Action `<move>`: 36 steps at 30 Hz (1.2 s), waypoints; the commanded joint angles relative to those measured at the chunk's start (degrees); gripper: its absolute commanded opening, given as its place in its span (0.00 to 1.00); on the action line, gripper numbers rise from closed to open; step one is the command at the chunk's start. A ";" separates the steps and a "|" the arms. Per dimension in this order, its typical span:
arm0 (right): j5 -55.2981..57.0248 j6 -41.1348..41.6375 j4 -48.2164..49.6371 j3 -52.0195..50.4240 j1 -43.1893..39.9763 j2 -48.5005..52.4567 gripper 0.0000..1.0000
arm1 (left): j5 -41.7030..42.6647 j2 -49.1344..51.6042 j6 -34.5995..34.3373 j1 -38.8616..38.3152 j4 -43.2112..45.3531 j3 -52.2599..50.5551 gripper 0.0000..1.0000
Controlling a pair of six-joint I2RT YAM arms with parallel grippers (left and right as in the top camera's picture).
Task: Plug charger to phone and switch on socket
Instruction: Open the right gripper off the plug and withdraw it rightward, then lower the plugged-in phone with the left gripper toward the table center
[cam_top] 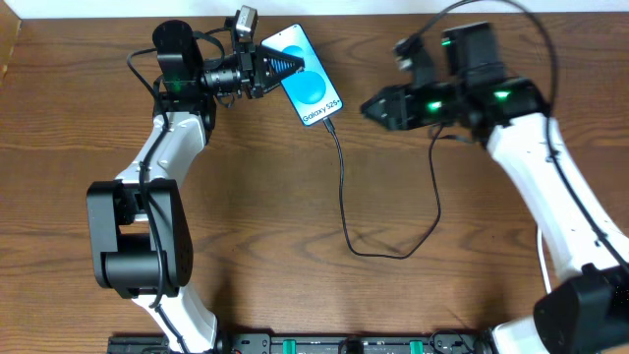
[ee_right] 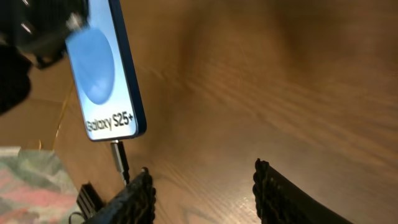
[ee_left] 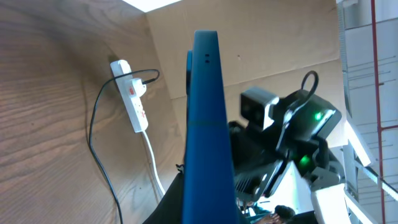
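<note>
Blue phone [cam_top: 313, 87], upper centre — clamped in left gripper [cam_top: 290, 67], charger [cam_top: 341, 187] tip at its lower end; right gripper [ee_right: 205, 193] — jaws apart, empty.

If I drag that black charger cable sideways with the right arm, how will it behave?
Probably floppy: the charger cable lies in a slack loop, so it should bend rather than push. It looks thin and light, so it will likely slide easily. Its tip sits in the phone, so a hard tug might unseat it.
</note>
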 commanded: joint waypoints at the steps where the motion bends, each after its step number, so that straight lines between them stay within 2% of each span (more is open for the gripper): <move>1: -2.78 -1.86 -0.44 1.07 -1.99 -2.60 0.52 | 1.75 -1.05 2.32 0.20 0.22 -1.42 0.07; 14: 3.41 -2.91 -4.98 1.07 -2.75 -2.58 0.55 | 1.77 2.62 3.15 -1.84 0.22 -6.64 0.07; 31: 6.73 -2.91 -7.98 1.03 -2.64 -2.58 0.56 | -1.22 13.18 3.80 -8.33 -0.66 -6.84 0.07; 36: 6.75 -2.91 -8.09 1.03 -2.64 -2.58 0.56 | -1.31 15.65 6.78 -8.33 -3.06 -6.86 0.07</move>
